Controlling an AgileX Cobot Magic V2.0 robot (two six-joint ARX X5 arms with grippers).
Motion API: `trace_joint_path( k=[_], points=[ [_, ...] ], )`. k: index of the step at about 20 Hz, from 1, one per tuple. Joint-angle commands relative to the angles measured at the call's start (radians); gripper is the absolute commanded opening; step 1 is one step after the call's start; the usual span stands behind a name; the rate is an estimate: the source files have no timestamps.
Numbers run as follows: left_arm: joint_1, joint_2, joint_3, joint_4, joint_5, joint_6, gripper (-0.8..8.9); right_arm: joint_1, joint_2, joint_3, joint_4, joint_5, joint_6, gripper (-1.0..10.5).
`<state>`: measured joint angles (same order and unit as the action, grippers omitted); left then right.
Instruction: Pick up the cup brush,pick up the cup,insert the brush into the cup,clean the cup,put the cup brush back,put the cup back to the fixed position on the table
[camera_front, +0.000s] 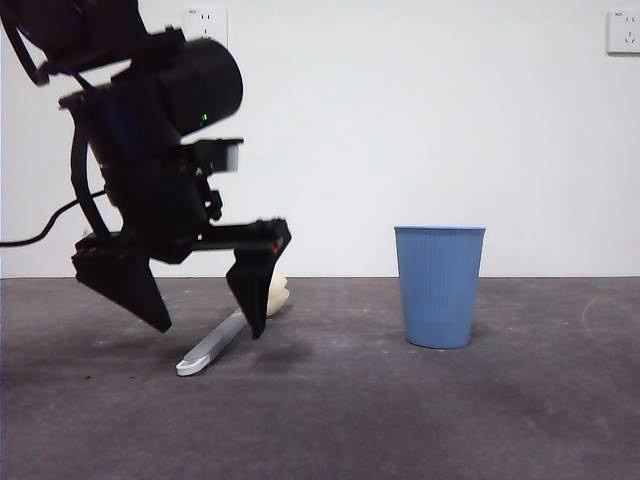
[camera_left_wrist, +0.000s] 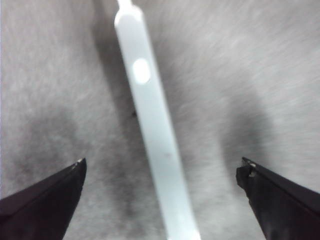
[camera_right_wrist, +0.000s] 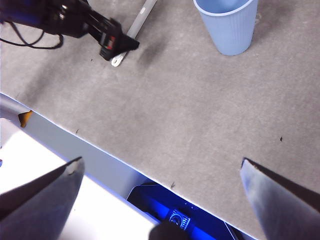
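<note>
— How many things are on the table (camera_front: 520, 420)?
— Two: one cup brush (camera_front: 215, 345) and one cup (camera_front: 439, 285). The brush lies flat, sponge head toward the wall; the cup stands upright, well apart from it.
— And the arms?
— Also two. The left gripper (camera_front: 210, 318) hangs low over the brush handle (camera_left_wrist: 152, 130), jaws spread wide either side of it, not touching. The right gripper (camera_right_wrist: 160, 172) waits back near the table's edge, jaws likewise apart, holding nothing.

The grey-handled cup brush (camera_front: 215, 345) lies flat on the table (camera_front: 400, 420); the blue cup (camera_front: 439, 285) stands upright.
</note>
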<state>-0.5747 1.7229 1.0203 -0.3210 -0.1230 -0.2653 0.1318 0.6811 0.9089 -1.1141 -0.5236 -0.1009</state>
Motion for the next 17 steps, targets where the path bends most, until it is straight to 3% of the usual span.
trace_joint_path(
  k=[1,7,11,15,17],
  points=[
    [-0.002,0.018,-0.002,0.012,-0.008,-0.024,5.29,0.002,0.000,0.003,0.006,-0.001,0.006,6.3],
    [-0.003,0.053,-0.002,0.009,-0.009,-0.058,5.16,0.002,0.000,0.003,0.006,-0.001,0.006,6.3],
    [-0.008,0.054,-0.002,0.010,-0.007,-0.057,3.18,0.002,0.000,0.003,0.006,-0.001,0.006,6.3],
    [-0.016,0.054,-0.002,0.009,0.009,-0.057,-0.03,0.002,0.000,0.003,0.006,-0.001,0.006,6.3],
    [-0.016,0.054,-0.002,0.005,0.033,-0.056,-0.09,0.002,0.000,0.003,0.006,-0.001,0.006,6.3]
  ],
)
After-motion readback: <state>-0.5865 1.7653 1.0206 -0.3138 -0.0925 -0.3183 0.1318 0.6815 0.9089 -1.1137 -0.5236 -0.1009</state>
